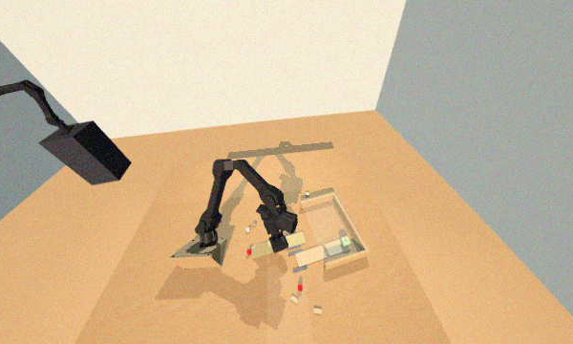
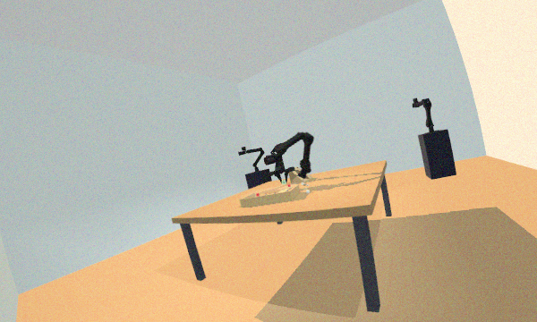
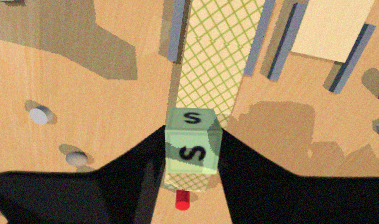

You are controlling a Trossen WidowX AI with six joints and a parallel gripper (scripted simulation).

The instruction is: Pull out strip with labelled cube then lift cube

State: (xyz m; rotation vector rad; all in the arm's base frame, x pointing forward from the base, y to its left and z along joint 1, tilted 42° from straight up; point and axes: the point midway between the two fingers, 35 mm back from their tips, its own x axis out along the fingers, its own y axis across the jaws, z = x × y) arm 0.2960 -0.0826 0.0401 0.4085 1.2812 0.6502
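Grey pegs: 2 small round pegs (image 3: 41,115) and (image 3: 77,159) stand on the table at the far left of the wrist view, well apart from the strip.
Table: tan wood top (image 3: 110,115), shadowed in patches.
Gripper: the black gripper (image 3: 192,167) is closed on the labelled cube, 1 finger (image 3: 135,170) against its left face and the other against its right face.
Labelled cube: the pale green cube (image 3: 193,141) sits clamped between the fingers in the middle of the wrist view, lifted above the strip's near end; a black S shows on its top face and another on the face toward the camera.
Cross-hatched strip: the yellow-green lattice strip (image 3: 218,55) lies flat under the cube. Its long axis runs from the bottom centre of the wrist view up and slightly right to the top edge; in the top view it lies left to right (image 1: 296,239), from the red peg toward the tray.
Red peg: a small red cylinder (image 3: 182,199) sits at the strip's near end, just below the cube.
Blue-grey rails: narrow bars (image 3: 259,40) flank the strip on both sides, parallel to it.
Plain strip piece: a pale tan slab (image 3: 330,27) lies at the upper right, angled, beside another rail.
Tray: an open wooden box (image 1: 350,225) stands right of the arm in the top view.
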